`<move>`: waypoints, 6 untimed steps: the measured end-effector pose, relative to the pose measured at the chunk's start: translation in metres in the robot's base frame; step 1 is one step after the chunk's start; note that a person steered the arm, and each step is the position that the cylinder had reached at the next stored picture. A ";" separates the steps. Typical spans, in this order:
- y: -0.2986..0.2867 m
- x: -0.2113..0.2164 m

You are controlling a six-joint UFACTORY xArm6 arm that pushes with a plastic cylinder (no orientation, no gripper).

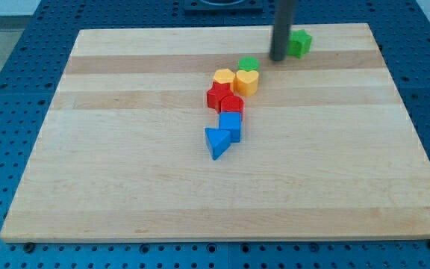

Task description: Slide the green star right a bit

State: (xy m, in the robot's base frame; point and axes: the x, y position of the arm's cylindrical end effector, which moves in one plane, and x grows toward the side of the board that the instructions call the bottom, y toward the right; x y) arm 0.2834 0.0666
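Observation:
The green star (pixel 299 42) lies near the view's top, right of centre, on the wooden board (pixel 125 187). My tip (pixel 277 58) is the lower end of the dark rod; it stands just left of the star and slightly below it, touching or nearly touching its left side. A second green block, round (pixel 248 64), sits lower left of my tip, at the top of a cluster.
A cluster runs down from the green round block: a yellow block (pixel 223 76), a yellow heart-like block (pixel 246 81), a red star (pixel 218 96), a red block (pixel 232 104), a blue block (pixel 231 125), a blue triangle (pixel 216 142). The board's top edge is close above the star.

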 end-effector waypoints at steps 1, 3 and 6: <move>-0.031 -0.012; 0.042 -0.029; 0.078 -0.029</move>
